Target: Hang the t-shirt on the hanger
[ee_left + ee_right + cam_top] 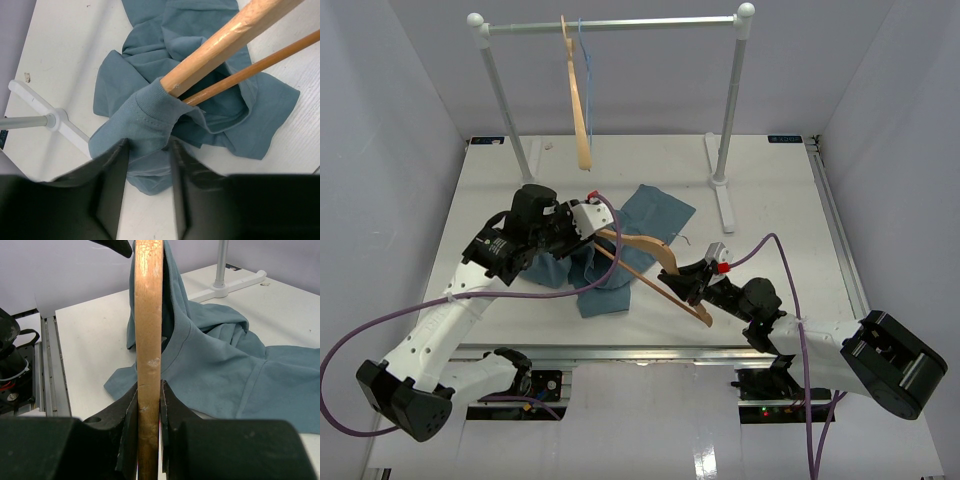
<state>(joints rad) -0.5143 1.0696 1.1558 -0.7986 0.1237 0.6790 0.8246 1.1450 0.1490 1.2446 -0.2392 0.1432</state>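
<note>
Right gripper (148,395) clamped on light natural-wood triangular hanger (148,340). Left gripper (147,150) closing on collar of dusty teal-blue t-shirt (145,115), collar over one hanger arm's end. Rest of the cloth crumpled mid white surface (770,200).

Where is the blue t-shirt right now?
In the top view the t-shirt lies crumpled near the middle of the table, slightly left. The left gripper is closing on its cloth, and the wooden hanger held by the right gripper pokes into it.
</note>
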